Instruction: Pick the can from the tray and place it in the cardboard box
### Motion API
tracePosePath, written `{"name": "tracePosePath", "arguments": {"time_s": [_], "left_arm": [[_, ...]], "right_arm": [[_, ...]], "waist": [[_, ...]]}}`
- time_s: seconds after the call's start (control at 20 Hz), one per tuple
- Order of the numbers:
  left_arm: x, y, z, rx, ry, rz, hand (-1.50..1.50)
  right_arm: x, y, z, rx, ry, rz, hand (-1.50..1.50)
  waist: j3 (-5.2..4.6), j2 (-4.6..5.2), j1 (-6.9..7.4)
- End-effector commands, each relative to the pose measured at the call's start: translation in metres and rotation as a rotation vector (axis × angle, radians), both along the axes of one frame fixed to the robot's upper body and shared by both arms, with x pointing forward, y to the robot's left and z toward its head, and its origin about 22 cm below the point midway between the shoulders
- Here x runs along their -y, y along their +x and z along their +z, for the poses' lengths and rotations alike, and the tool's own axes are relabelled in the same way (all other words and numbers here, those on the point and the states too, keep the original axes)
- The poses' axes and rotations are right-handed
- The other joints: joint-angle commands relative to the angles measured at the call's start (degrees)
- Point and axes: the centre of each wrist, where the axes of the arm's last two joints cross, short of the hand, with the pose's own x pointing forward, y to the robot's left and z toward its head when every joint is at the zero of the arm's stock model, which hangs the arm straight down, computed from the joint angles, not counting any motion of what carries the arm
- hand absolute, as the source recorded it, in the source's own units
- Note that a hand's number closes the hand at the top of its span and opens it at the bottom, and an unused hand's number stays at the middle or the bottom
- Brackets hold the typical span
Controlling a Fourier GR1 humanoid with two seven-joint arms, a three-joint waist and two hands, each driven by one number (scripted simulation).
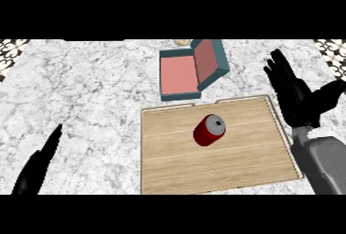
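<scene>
Can [208, 131] stands mid-tray [175, 169], top tilting far-right, just left of the right robot hand [292, 89]. That hand is spread wide, empty and nearer. The left robot hand [39, 165] rests open, well apart.

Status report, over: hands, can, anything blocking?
Both open: right hand beside the tray, right edge; left hand low left. Red can on tray, untouched. Open box beyond tray's far edge; nothing seen between.
</scene>
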Motion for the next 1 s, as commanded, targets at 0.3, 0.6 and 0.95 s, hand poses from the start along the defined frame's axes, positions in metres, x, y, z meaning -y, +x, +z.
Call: {"name": "tracePosePath", "arguments": {"time_s": [0.3,0.6,0.95], "left_arm": [[0.030,0.039,0.041,0.207,-0.028,-0.022,0.00],[0.058,0.034,0.058,0.205,-0.074,-0.016,0.00],[0.048,0.039,0.050,0.206,-0.056,-0.005,0.00]], "right_arm": [[0.019,0.019,0.026,0.159,-0.460,-0.034,-1.50],[-0.079,-0.010,-0.020,0.212,0.135,-0.278,-1.50],[-0.020,-0.006,-0.011,0.134,-0.381,-0.039,-1.50]], "waist": [[-2.37,-0.10,-0.83],[-0.41,-0.18,-0.01],[-0.65,-0.20,-0.55]]}}
